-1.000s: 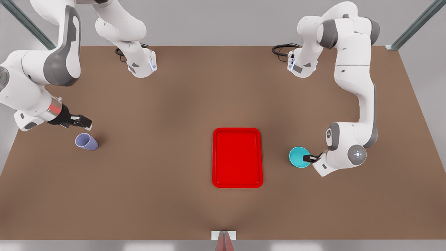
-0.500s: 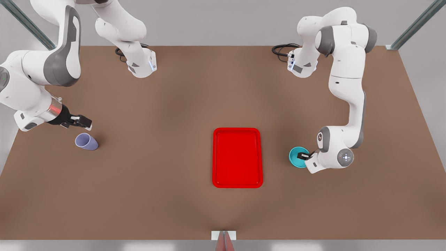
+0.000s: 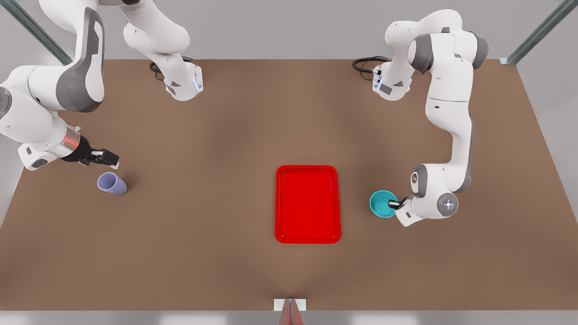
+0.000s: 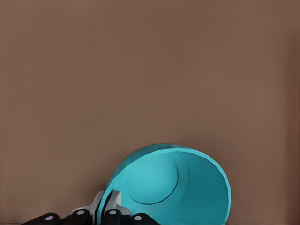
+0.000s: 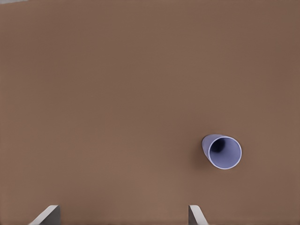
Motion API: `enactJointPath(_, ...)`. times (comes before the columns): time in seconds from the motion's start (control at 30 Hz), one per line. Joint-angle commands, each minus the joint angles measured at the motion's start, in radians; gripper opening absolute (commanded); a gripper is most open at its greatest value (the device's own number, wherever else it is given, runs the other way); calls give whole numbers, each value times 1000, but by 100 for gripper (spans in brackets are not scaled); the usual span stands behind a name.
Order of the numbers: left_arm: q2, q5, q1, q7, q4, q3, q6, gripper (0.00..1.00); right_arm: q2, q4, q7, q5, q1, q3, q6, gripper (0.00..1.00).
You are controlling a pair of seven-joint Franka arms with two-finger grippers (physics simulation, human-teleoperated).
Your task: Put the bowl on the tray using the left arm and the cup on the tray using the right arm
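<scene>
L gripper [image 3: 393, 204] clamped on bowl [image 3: 382, 203] rim, near tray [image 3: 307, 172] edge. R gripper [image 3: 107, 158] apart, just beside cup [image 3: 111, 183]; fingertips cropped.

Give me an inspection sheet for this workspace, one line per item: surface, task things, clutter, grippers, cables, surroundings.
Surface: brown table, flat and bare around the things.
Bowl: teal bowl beside the tray on the front view's right, not on it.
Cup: lavender cup at the front view's left, far from the tray.
Tray: red tray mid-table, nothing on it.
Clutter: nothing seen.
Left gripper: left gripper at the bowl, jaws clamped on its rim.
Right gripper: right gripper above the cup, jaws open, not touching.
Cables: black cables at both arm bases.
Surroundings: grey wall, metal struts at the corners.
</scene>
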Motion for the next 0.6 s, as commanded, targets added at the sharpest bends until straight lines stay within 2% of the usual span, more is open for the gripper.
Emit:
enactJointPath(0.0,-4,-30,0,1,0,0,-2,21,0,0,1,0,0,0,0,100)
enactJointPath(0.1,-110,-41,-66,-51,0,0,-50,21,0,0,1,2,3,0,0,100)
enactJointPath(0.17,-127,-42,-101,-124,2,0,-64,21,0,0,1,2,3,0,0,100)
enactJointPath(0.27,-124,-45,-267,-454,9,0,-50,21,0,0,0,2,2,0,0,100)
enactJointPath(0.33,-113,-90,-308,-646,58,-26,-58,21,0,0,0,2,2,0,0,100)
enactJointPath(0.57,-82,-116,-368,-692,18,-66,-47,21,0,0,0,2,0,0,0,100)
